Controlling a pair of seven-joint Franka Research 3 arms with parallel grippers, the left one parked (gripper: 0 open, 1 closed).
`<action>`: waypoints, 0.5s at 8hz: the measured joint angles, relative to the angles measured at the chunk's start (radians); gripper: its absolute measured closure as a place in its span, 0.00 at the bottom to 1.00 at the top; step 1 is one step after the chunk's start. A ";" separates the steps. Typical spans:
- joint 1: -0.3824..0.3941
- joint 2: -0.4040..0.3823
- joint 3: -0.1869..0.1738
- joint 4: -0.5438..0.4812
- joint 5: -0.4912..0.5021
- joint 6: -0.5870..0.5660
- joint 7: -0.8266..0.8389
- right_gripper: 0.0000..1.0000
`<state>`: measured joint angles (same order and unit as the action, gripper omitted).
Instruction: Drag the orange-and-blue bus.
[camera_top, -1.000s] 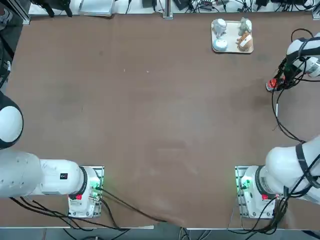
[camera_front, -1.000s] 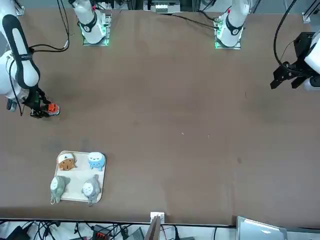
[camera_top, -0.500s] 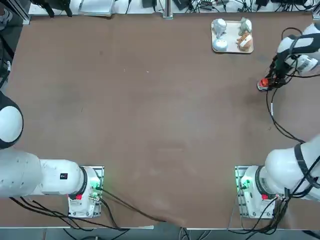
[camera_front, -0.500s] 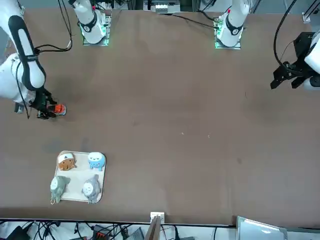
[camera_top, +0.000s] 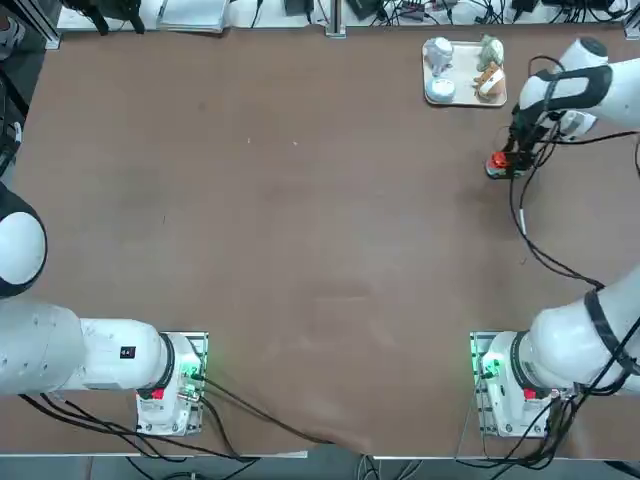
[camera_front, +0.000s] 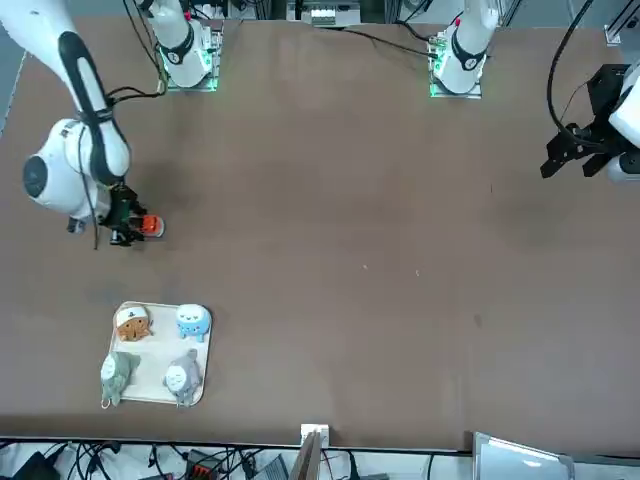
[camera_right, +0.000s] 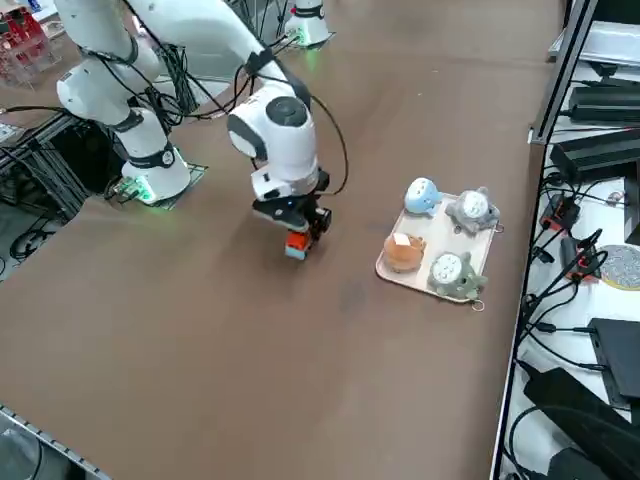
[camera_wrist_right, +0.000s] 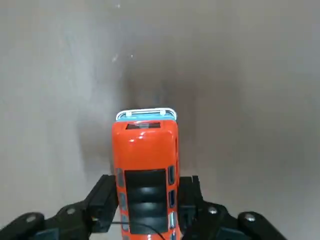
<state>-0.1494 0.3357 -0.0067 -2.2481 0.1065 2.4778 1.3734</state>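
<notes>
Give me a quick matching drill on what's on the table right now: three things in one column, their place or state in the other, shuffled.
Things:
1. orange-and-blue bus
2. right hand
3. tray of figurines

States:
A. at the table's far edge, on the robot's right side
B. shut on the toy, low at the table
C. on the brown table, held between the fingers

Pairs: 1-C, 2-B, 3-A

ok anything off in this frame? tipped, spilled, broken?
Nothing stands out. The orange-and-blue bus sits upright on the table, with the right claw shut on its sides near the table's right edge. The four figurines stand on their tray, apart from the bus. No spills or damage show.
</notes>
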 joint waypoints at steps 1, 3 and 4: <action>-0.001 -0.015 0.007 -0.030 0.000 0.042 0.005 0.37; -0.002 -0.028 0.057 -0.061 0.002 0.083 0.078 0.37; 0.000 -0.029 0.100 -0.067 0.002 0.095 0.133 0.37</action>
<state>-0.1497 0.3071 0.0929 -2.3148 0.1085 2.5729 1.5068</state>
